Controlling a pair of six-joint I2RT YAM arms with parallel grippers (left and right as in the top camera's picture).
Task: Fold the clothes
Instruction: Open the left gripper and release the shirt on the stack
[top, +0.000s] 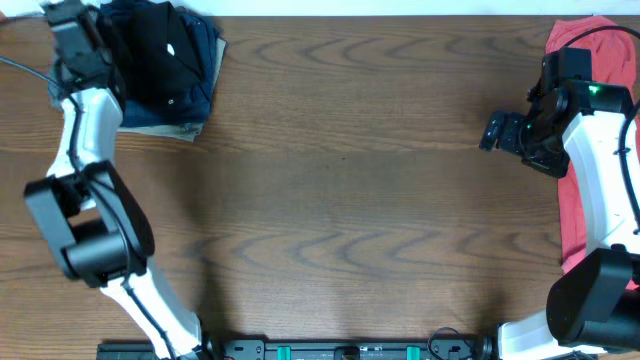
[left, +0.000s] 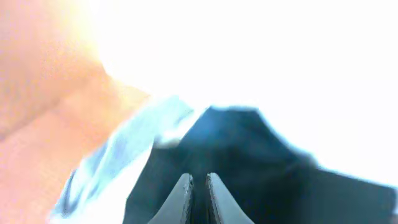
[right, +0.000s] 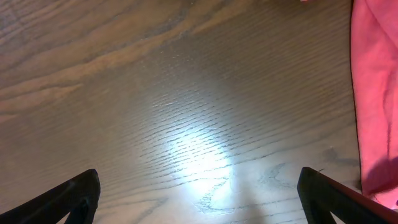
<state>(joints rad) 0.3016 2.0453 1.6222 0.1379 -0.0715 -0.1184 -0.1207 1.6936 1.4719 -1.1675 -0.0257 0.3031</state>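
Note:
A pile of dark navy and black clothes (top: 165, 60) lies at the table's far left corner, on a lighter garment whose edge shows beneath. My left gripper (top: 100, 45) is at the pile's left edge. In the left wrist view its fingers (left: 199, 186) are pressed nearly together over dark cloth (left: 267, 168), with pale blue cloth (left: 118, 162) beside it; the view is blurred and overexposed. A red garment (top: 575, 200) lies along the right edge. My right gripper (top: 492, 133) is wide open and empty above bare wood, just left of the red garment (right: 376, 93).
The brown wooden table (top: 350, 200) spans the view. Both arm bases stand at the near edge, and the white right arm (top: 600, 170) lies over the red garment.

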